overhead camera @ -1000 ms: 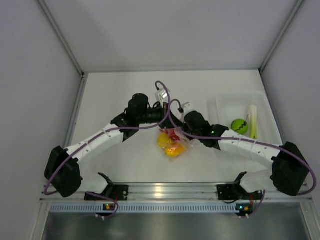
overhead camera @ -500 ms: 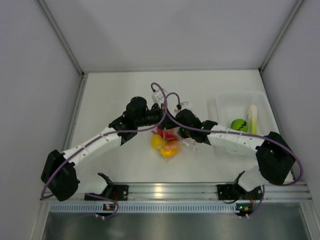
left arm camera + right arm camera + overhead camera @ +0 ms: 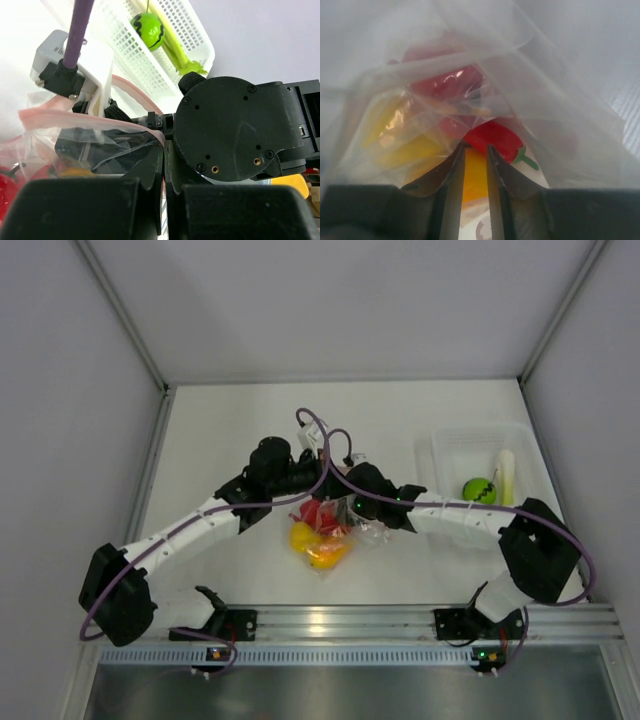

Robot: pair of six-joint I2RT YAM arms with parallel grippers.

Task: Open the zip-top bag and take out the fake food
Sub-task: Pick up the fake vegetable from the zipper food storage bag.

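The zip-top bag (image 3: 352, 531) lies at the table's middle with fake food (image 3: 316, 541) inside: red, yellow and orange pieces. My left gripper (image 3: 318, 490) is shut on the bag's pink zip edge (image 3: 65, 117), its jaws pressed together (image 3: 165, 165). My right gripper (image 3: 348, 507) reaches into the bag mouth. In the right wrist view its jaws (image 3: 475, 150) stand a narrow gap apart, their tips at the end of a red chili (image 3: 495, 137). A yellow-orange piece (image 3: 475, 175) lies under the gap, and a red pepper (image 3: 445, 82) sits further in behind plastic.
A white translucent tray (image 3: 445, 445) stands at the right with a green ball (image 3: 479, 490) and a pale leek stalk (image 3: 506, 480) in it. It also shows in the left wrist view (image 3: 190, 30). Side walls bound the table left and right.
Both grippers and the bag have shifted left and slightly toward the front. The right arm has stretched further left, its gripper going deeper into the bag.
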